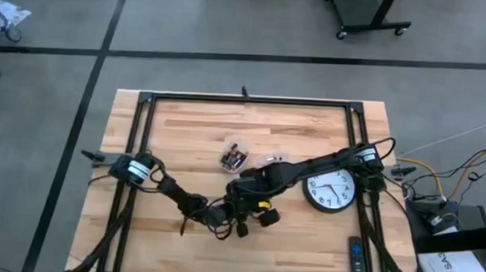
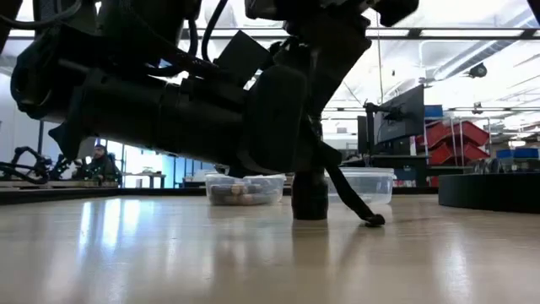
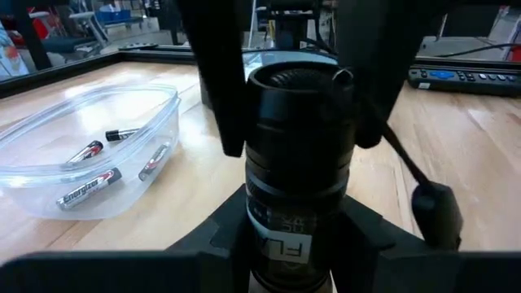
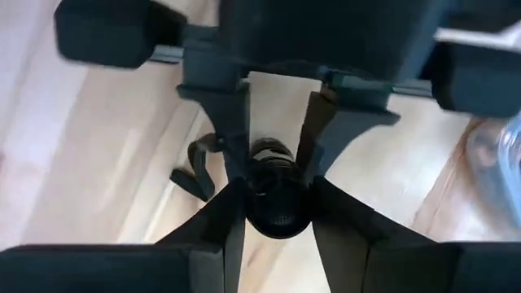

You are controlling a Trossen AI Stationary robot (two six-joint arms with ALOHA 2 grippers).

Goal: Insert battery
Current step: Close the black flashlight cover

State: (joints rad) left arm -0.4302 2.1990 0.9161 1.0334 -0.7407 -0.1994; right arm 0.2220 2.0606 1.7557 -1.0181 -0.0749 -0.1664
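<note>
The flashlight (image 3: pixel 297 155) stands upright on its end near the front edge of the tabletop (image 1: pixel 185 125), about midway along it, clamped low on its body by the left gripper (image 3: pixel 293 244), whose fingers press its two sides. The right gripper (image 4: pixel 277 191) is closed on the upper end from above, likely at the cap. No battery is in either gripper; the batteries (image 3: pixel 88 189) lie in a clear tub (image 1: pixel 235 157) toward the middle of the tabletop, well apart from both jaws. The risk: if the right gripper twists or pulls off-axis, the barrel could slip in the left grip, tip over, or roll. The dangling lanyard (image 3: pixel 431 212) could snag a finger.
</note>
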